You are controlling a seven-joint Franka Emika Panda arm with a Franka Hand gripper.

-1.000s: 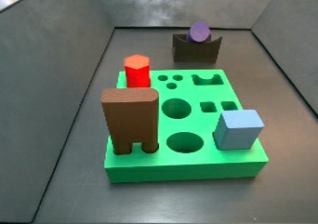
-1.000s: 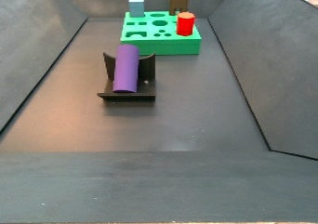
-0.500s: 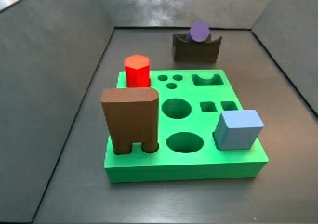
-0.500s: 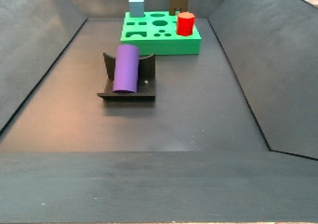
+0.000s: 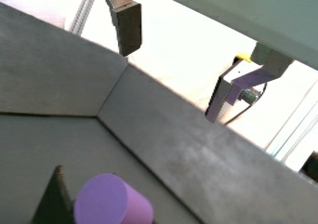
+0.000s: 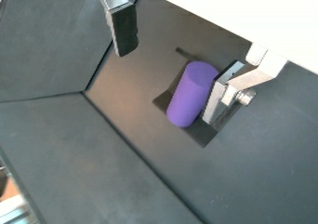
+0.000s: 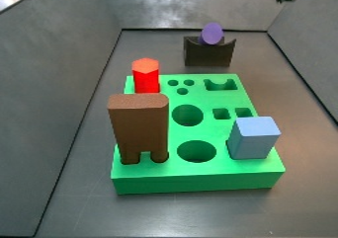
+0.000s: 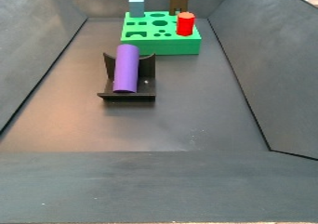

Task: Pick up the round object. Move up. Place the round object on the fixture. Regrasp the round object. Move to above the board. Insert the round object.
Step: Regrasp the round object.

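Round object seated on fixture; gripper clear above, holding nothing.

Gripper jaws spread, empty. Below and between its fingers, the purple round object lies in the fixture notch. Beyond it, the board carries a red hexagonal peg, brown arch block and blue cube.
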